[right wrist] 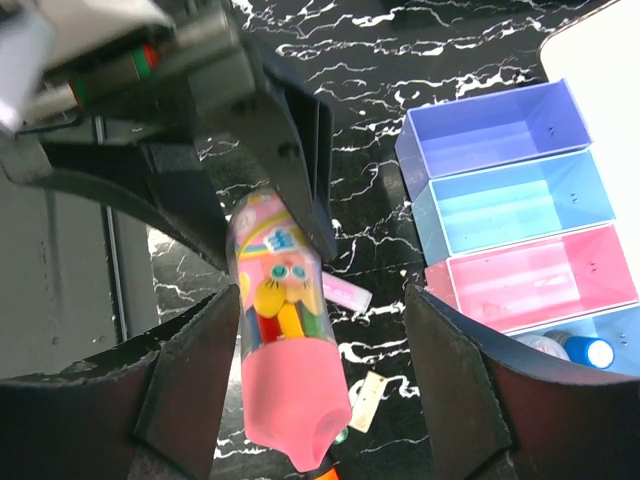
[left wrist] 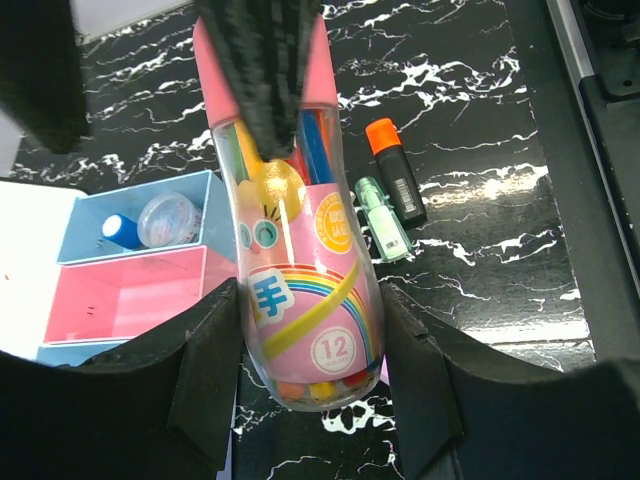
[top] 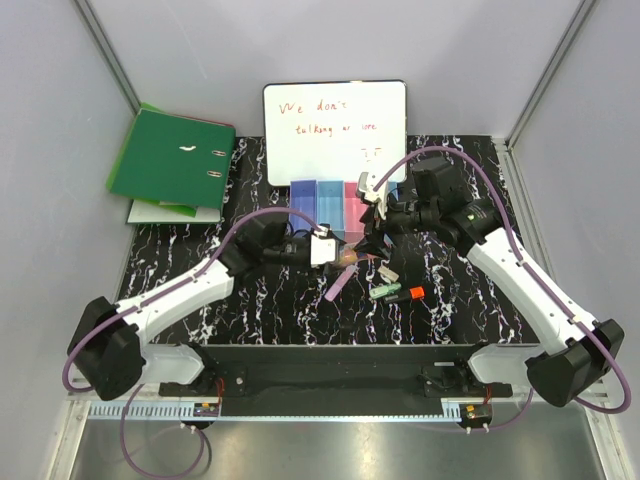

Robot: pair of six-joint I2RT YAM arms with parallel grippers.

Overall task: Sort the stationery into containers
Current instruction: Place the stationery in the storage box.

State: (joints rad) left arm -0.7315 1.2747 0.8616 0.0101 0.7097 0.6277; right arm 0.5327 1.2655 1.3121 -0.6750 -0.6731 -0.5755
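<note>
Centrally, angled inward, left gripper (left wrist: 305, 350) tight on crayon tube (left wrist: 300, 250), right gripper (right wrist: 320, 330) spread, apparently clear.

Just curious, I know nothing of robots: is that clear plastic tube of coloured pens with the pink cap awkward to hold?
The clear plastic tube of coloured pens looks rigid and glossy, so probably slippery in the left gripper. Its rounded body would likely roll if laid down. Packed full, it is probably fairly heavy.

We see the purple-blue bin (right wrist: 490, 125), its light blue neighbour (right wrist: 520, 205) and the pink bin (right wrist: 540, 280) open above; a bottle (left wrist: 122, 231) and round piece (left wrist: 168, 218) crowd the end bin (left wrist: 100, 203); the whiteboard (top: 335, 130) walls the far side; the crayon tube (right wrist: 285, 330) in the left pincer (left wrist: 310, 305) bars the near side.
</note>
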